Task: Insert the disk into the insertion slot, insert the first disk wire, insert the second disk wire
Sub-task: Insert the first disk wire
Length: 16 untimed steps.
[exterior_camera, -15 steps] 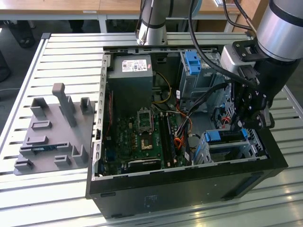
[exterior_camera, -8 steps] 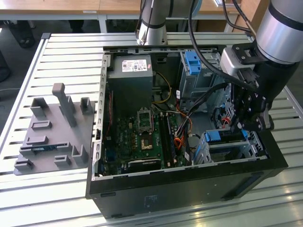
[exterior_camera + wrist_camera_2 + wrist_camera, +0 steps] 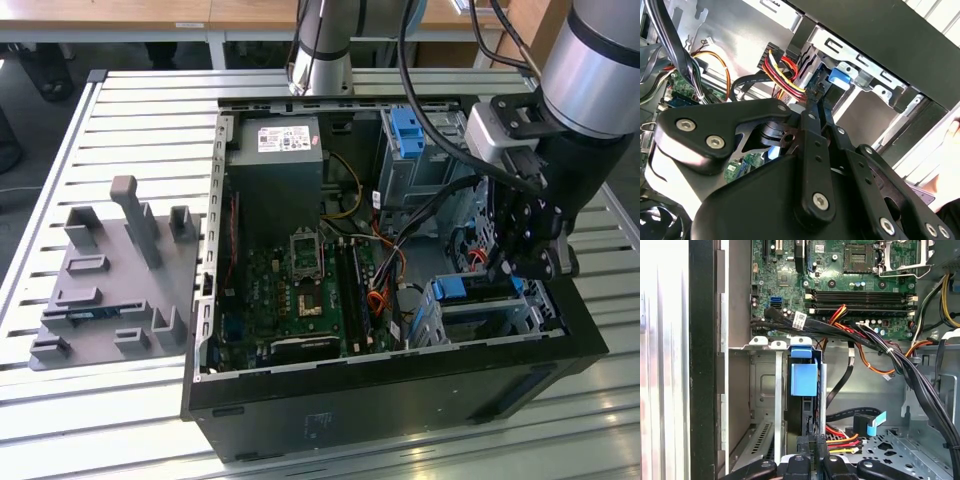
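Lower right of the exterior view, the disk (image 3: 468, 289) sits in the insertion slot (image 3: 520, 318), its blue carrier showing. Just above it the gripper (image 3: 500, 268) is drawn narrow, its tips together beside red-and-yellow wires (image 3: 784, 69); whether they pinch a plug is unclear. The power supply (image 3: 275, 180) bears a white label (image 3: 288, 138), its print illegible.

Open computer case (image 3: 380, 400) stands on slatted tabletop (image 3: 130, 100). Gripper (image 3: 508, 265) hangs inside, just above the disk (image 3: 470, 288), which is seated in the insertion slot (image 3: 500, 318). Grey fixture plate (image 3: 110, 285) lies beside the case.
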Each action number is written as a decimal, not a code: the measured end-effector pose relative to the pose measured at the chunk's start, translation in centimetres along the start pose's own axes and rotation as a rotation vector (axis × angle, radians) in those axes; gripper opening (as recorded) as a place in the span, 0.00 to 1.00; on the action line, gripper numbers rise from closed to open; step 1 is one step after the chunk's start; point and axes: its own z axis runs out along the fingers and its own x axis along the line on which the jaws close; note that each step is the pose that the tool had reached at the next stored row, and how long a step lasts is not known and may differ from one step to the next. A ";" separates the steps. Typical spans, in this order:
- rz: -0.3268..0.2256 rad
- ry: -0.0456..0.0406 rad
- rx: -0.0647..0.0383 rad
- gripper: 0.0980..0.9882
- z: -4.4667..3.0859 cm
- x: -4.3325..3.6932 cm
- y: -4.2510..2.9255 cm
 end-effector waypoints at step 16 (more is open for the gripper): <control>0.000 0.0002 -0.002 0.07 0.48 0.04 0.09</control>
